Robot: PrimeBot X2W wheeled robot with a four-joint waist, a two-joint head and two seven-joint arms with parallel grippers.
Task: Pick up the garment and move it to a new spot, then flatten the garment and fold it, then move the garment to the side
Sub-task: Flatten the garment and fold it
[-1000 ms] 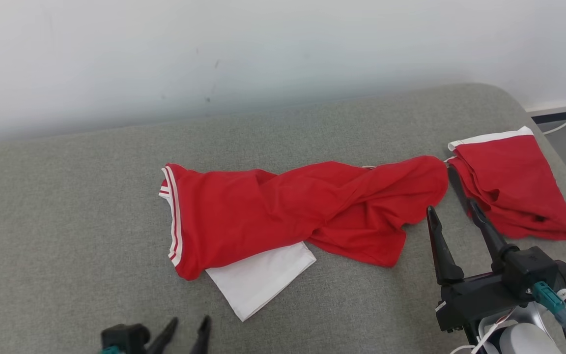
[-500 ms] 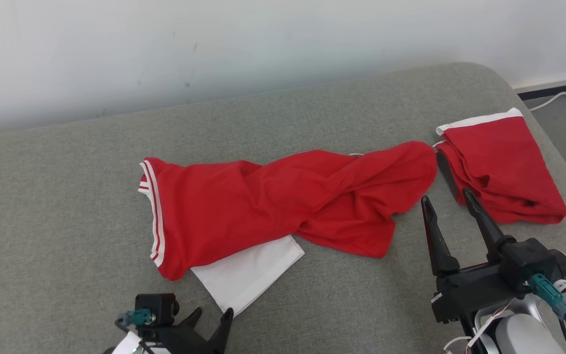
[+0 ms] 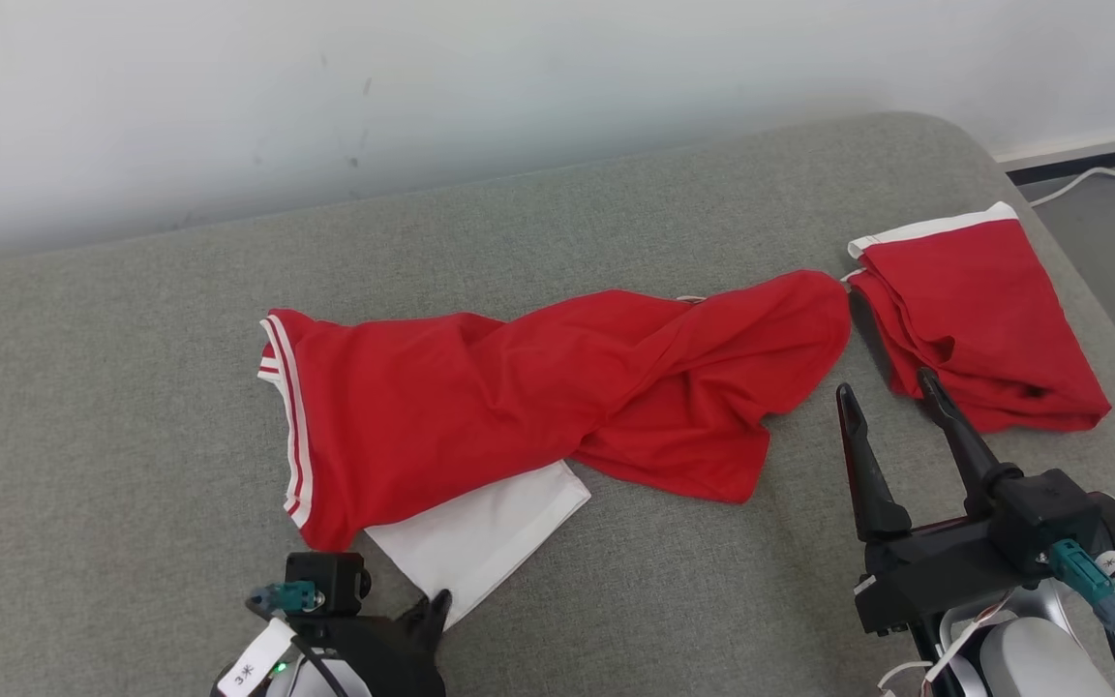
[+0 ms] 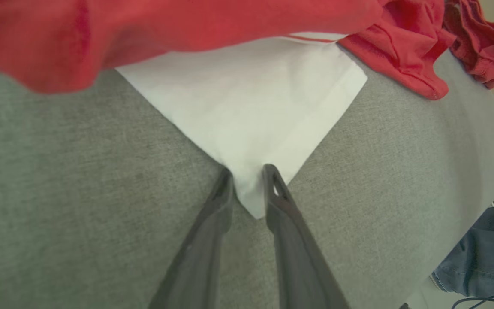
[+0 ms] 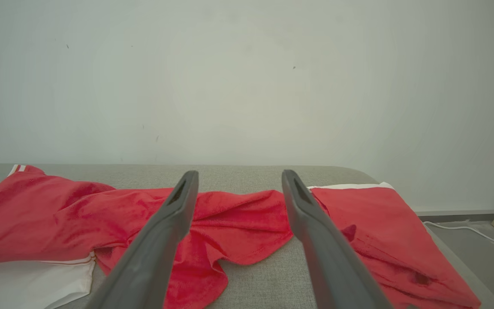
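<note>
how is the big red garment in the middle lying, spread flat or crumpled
Crumpled, not flat: the red garment lies twisted in a long bunch on the grey cushion, a white panel poking out underneath.

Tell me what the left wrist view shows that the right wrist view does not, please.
Left wrist view: the left gripper, its fingers either side of the corner of the white panel, and blue denim. Right wrist view: the open right gripper and a white cable. Both: the red garment, its white panel, the grey cushion.
</note>
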